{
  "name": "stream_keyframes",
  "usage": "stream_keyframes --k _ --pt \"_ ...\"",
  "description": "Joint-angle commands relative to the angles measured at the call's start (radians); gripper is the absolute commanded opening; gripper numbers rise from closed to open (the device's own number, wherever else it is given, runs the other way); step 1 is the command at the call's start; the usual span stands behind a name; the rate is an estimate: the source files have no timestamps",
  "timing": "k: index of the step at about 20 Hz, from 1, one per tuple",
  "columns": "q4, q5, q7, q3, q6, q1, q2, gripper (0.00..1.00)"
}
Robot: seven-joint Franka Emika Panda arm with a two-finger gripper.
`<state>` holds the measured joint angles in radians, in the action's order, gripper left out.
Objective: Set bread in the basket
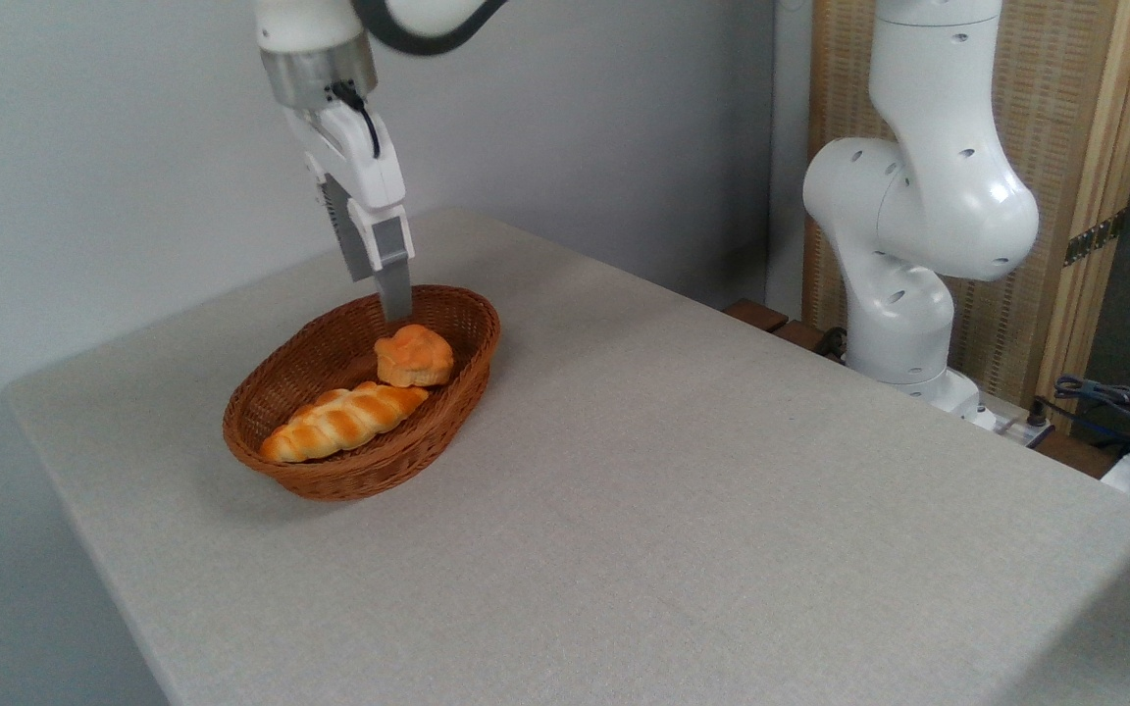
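Observation:
The bread, a small round orange-golden bun, lies inside the basket toward its far right end. The basket is an oval of reddish-brown wicker on the left part of the table. My gripper hangs straight down over the basket's far rim, its grey fingertips just above and behind the bun. It is seen nearly edge-on. It holds nothing, and the bun rests free on the basket floor.
A long braided loaf lies in the basket in front of the bun. The robot's white base stands at the table's far right edge, with cables beside it. A grey wall runs behind the basket.

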<state>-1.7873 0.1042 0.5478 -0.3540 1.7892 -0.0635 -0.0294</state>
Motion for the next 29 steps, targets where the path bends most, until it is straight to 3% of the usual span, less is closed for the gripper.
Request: stream_keyframes --k 1,4,8,13,18,29 --pt "0.061 -0.012 0.181 0.153 -0.041 0.007 -0.004 1.0" --pt "0.066 -0.02 0.196 0.239 -0.042 0.007 -0.003 1.0" --pt "0.071 -0.103 0.241 0.318 -0.042 -0.001 -0.007 1.0" --pt "0.144 -0.086 0.274 0.398 -0.149 0.001 -0.014 1.0" --pt "0.154 -0.046 0.276 0.391 -0.194 0.008 -0.01 1.0" --pt "0.152 -0.046 0.274 0.382 -0.198 0.013 -0.012 1.0"
